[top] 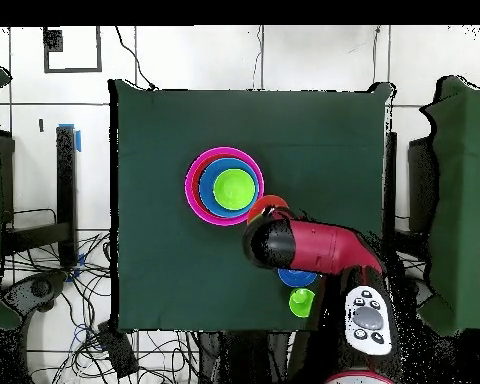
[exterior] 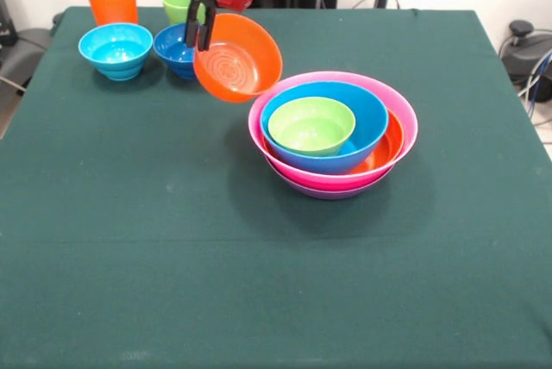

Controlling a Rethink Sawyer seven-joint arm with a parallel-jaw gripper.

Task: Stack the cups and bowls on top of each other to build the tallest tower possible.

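My gripper (exterior: 202, 22) is shut on the rim of a small orange bowl (exterior: 239, 58), which hangs tilted in the air just left of the tower (exterior: 333, 134). The tower is a nest of bowls: purple at the bottom, then pink, orange and blue, with a small lime green bowl (exterior: 311, 125) on top. A light blue bowl (exterior: 116, 50) and a dark blue bowl (exterior: 175, 50) sit at the far left. Behind them stand an orange cup (exterior: 113, 4) and a lime green cup (exterior: 178, 4). From overhead, the arm (top: 309, 246) hides most of the held bowl (top: 269, 205) beside the tower (top: 224, 187).
The dark green table (exterior: 276, 283) spreads wide in front of and to the right of the tower. Cables and equipment lie on the floor past the table's right edge (exterior: 526, 50).
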